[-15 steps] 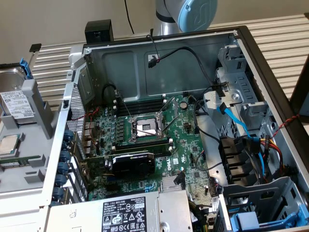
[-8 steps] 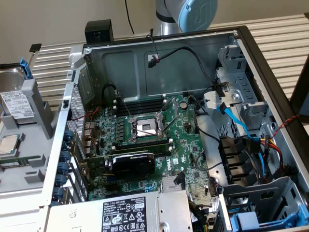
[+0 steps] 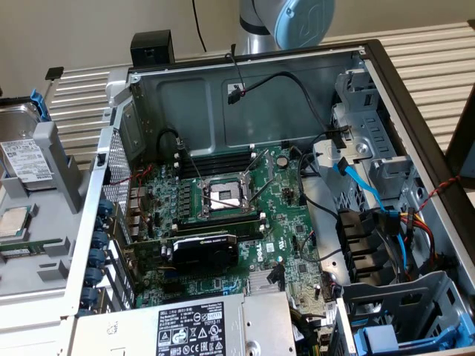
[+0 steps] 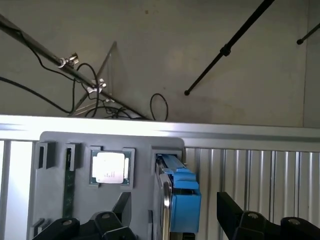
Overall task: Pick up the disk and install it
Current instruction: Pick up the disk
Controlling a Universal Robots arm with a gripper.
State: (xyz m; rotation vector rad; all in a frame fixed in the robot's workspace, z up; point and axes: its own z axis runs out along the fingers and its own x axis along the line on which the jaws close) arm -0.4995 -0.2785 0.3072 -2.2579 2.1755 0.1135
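The disk [image 4: 181,194] is seen standing on its edge in a slot of the grey tray [image 4: 145,142], its blue frame turned towards the wrist camera. In the exterior view the disk [image 3: 24,157] is found at that view's left, outside the computer case [image 3: 200,104], with its white label showing. The tray [image 3: 58,159] rests on the slatted surface [image 3: 82,104] just beside the case.

The claw [image 4: 174,200] is released and spread wide. It is placed astride the disk, one black finger to each side, and a gap can be seen between each finger and the disk, so nothing is grasped and nothing is touched. In the same tray a processor chip [image 4: 109,167] lies flat near the disk, and a green memory stick [image 4: 70,180] is slotted beyond it.

Of the arm [image 3: 293,21], a grey and blue joint is seen behind the case in the exterior view. The case lies open, with its motherboard [image 3: 223,222] exposed.

The task is judged to be at its very start. The claw has been lined up over the disk, but the disk has not yet been gripped or lifted from its slot. Both the pick-up and the whole installation in the case are left to be done.
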